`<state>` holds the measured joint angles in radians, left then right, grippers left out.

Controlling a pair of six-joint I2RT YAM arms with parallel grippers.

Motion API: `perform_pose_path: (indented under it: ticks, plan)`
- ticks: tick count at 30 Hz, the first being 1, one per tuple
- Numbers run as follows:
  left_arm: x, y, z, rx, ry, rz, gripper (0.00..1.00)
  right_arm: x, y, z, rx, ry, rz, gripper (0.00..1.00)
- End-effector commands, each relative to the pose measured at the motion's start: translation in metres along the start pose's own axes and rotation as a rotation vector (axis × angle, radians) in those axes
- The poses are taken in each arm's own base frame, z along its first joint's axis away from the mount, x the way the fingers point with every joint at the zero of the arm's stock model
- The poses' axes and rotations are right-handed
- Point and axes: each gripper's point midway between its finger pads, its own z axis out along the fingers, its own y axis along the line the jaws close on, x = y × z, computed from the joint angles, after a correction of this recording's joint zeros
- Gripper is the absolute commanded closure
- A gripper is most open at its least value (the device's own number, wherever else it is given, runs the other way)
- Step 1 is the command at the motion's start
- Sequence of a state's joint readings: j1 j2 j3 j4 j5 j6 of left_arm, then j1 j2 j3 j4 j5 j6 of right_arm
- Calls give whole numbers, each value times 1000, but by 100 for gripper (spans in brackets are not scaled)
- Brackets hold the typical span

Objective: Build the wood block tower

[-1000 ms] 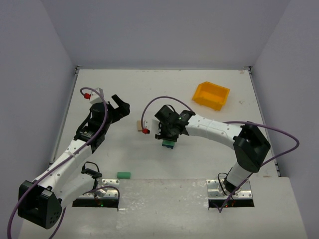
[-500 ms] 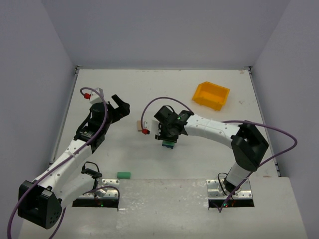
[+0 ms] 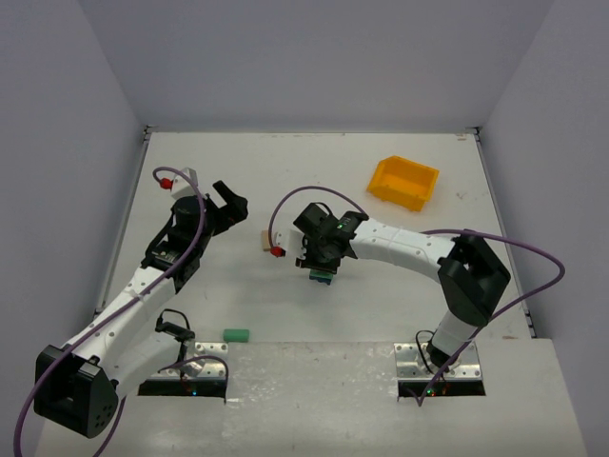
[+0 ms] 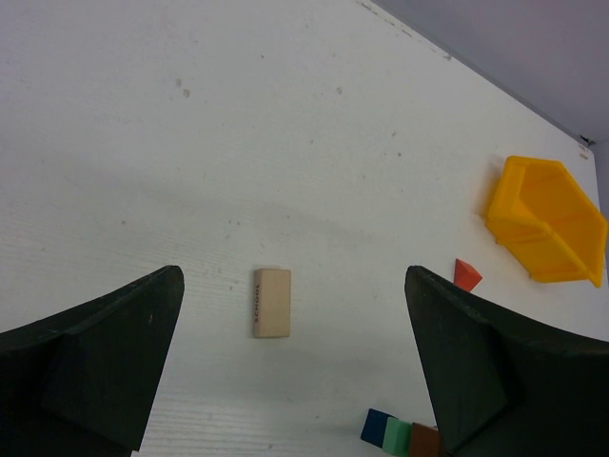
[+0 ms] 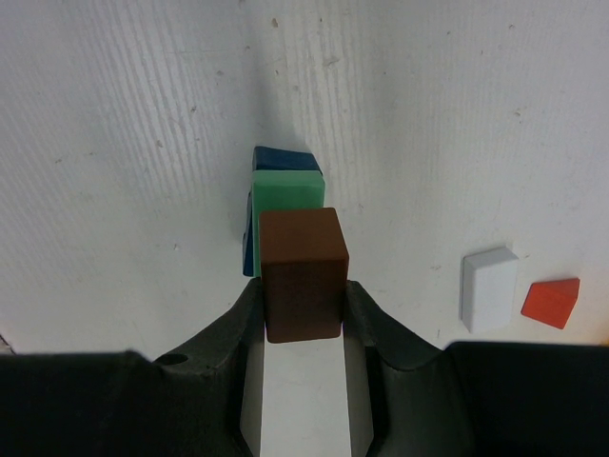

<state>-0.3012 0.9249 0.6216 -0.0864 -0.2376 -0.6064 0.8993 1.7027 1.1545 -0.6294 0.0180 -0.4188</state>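
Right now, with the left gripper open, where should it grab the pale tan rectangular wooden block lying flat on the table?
Probably pinch the pale tan rectangular wooden block across its two long sides at mid-length, coming straight down. It lies flat and alone, its narrow width running across the open jaws of the left gripper, bare table either side.

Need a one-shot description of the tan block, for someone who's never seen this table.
Start at the white table, just left of its centre. In front of the left gripper's open fingers lies the tan block, flat and alone. It is bare wood, unlike the painted stack to its right.
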Motion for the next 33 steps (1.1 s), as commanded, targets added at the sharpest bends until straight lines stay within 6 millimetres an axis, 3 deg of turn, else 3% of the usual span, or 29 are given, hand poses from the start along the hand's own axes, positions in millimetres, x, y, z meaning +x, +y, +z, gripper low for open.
perform_pose_path:
  ticks: [1,33]
  plan:
    - [-12,-7,-2,27,-48,-3,0,-15,-5,-5,12,-47,-1,70]
    - [-12,-7,-2,28,-47,-3,0,-17,1,0,-24,-50,22,60]
